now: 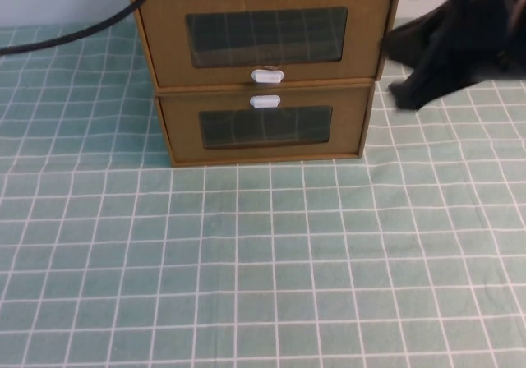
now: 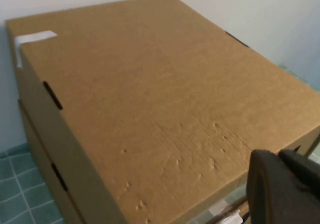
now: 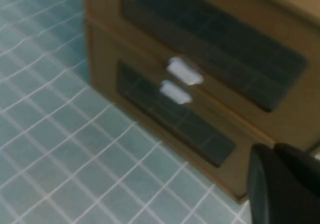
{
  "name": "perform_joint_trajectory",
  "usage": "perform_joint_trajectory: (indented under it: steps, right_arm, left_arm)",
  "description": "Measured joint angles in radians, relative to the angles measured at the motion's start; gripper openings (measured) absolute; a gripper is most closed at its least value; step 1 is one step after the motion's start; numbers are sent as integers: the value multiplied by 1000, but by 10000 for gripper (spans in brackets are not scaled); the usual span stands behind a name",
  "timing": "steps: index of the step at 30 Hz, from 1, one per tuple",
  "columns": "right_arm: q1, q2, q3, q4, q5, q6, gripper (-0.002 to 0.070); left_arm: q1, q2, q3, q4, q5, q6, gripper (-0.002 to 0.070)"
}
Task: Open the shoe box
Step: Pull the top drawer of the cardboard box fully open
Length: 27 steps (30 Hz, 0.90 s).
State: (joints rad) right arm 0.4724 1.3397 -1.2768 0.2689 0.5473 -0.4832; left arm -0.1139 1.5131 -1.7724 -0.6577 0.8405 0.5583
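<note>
Two brown cardboard shoe boxes are stacked at the back of the table, the upper box on the lower box. Each has a dark window and a white handle, the upper handle just above the lower handle; both fronts are closed. My right gripper hovers at the stack's right front corner, shut and holding nothing. In the right wrist view the right gripper is off to the side of the two handles. My left gripper hangs shut above the upper box's top, near its front edge.
A green checked cloth covers the table in front of the boxes. A black cable runs from the top of the stack to the left. A pale wall stands behind the boxes. A white label sits on the box's back corner.
</note>
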Motion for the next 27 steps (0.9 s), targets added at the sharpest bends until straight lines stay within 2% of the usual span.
perform_joint_trajectory:
  steps: [5, 10, 15, 17, 20, 25, 27]
  right_arm:
    - [93, 51, -40, -7, 117, -113, -14]
    - [159, 106, -40, -63, 164, -129, -13]
    - [233, 175, -40, -242, 141, -112, -13]
    - [279, 199, -40, -390, 124, -48, -14]
    - [357, 225, -40, -688, 122, 135, -14]
    - [484, 267, -40, -1266, 134, 575, -13]
    - [525, 290, -40, -1462, 155, 702, -13]
  left_arm:
    - [0, 163, -184, -33, 101, 52, -5]
    - [1, 288, -290, -149, 149, 220, -5]
    - [1, 394, -336, -170, 225, 272, -5]
    - [1, 427, -337, -170, 240, 278, -5]
    - [1, 468, -345, -172, 258, 278, -5]
    - [1, 498, -370, -235, 264, 287, -5]
    - [1, 504, -385, -245, 269, 291, -5]
